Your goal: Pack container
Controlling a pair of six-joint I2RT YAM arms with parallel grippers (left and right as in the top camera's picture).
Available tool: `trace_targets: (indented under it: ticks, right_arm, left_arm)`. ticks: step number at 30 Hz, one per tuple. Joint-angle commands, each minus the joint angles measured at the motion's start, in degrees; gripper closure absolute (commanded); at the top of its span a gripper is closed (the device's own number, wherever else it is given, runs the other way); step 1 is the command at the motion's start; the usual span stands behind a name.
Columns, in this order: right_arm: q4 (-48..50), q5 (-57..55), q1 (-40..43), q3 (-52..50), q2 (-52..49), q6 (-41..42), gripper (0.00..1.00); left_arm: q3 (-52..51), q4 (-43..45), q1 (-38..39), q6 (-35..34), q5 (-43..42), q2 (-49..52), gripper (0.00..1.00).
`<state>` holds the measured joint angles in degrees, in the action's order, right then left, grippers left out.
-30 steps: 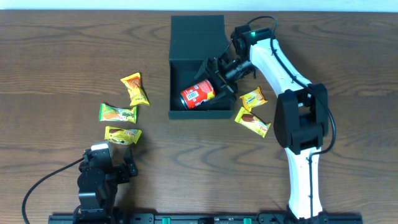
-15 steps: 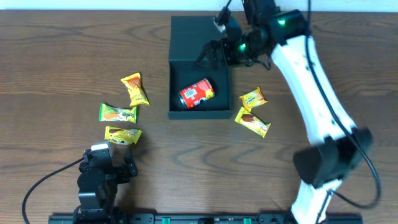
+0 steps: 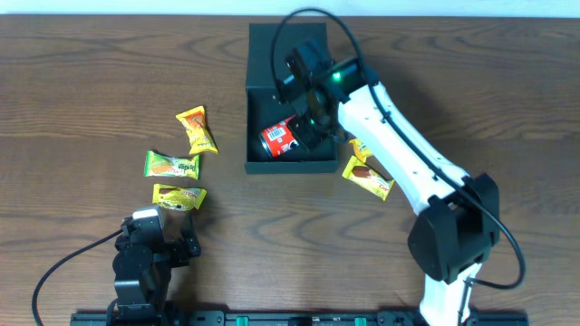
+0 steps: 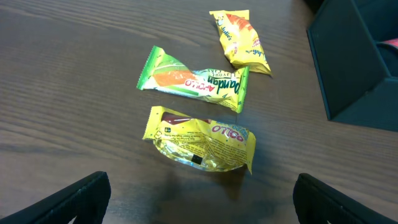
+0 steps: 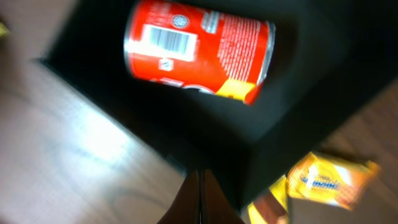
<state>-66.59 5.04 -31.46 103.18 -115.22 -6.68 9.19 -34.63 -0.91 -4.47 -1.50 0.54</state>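
Right pincer (image 5: 200, 188), closed and empty, hangs above the container (image 3: 268, 52), near one corner.

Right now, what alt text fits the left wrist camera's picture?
Three snack packets lie on a wooden table: a yellow packet nearest, a green packet behind it, an orange-yellow packet farthest. The teal container shows at right. The left gripper hangs open.

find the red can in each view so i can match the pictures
Overhead: the red can lies just above centre, inside the dark container.
Left wrist: not clearly in it; only a sliver of it shows inside the container, upper right.
Right wrist: top centre, inside the container.
Shared landmark: the container.
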Motion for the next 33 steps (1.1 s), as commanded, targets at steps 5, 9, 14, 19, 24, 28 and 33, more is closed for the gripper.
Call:
trace_targets:
  ticks: [5,9,14,19,24,28,33]
  right_arm:
    - [5.9,5.5,0.4,-6.7,-0.3,0.6,0.98]
    - [8.9,5.5,-1.6,-8.0,-0.3,0.6,0.99]
    - [11.6,4.7,-2.2,-9.9,-0.3,2.4,0.99]
    - [15.1,4.2,-2.1,-8.8,-0.3,2.6,0.99]
    - [23.5,-3.9,-2.0,-8.3,-0.3,6.3,0.99]
    - [26.6,-9.9,-0.4,-8.3,-0.3,7.5,0.99]
    - [31.8,-5.6,0.9,-8.3,-1.6,8.5,0.99]
  left_arm:
    - [-0.3,-0.2,0.2,0.2,0.4,-0.3,0.05]
    - [-0.3,-0.2,0.2,0.2,0.4,-0.3,0.05]
    - [-0.3,-0.2,0.2,0.2,0.4,-0.3,0.05]
    - [-0.3,-0.2,0.2,0.2,0.4,-0.3,0.05]
    - [-0.3,-0.2,0.2,0.2,0.4,-0.3,0.05]
    - [-0.3,-0.2,0.2,0.2,0.4,-0.3,0.05]
    - [-0.3,-0.2,0.2,0.2,0.4,-0.3,0.05]
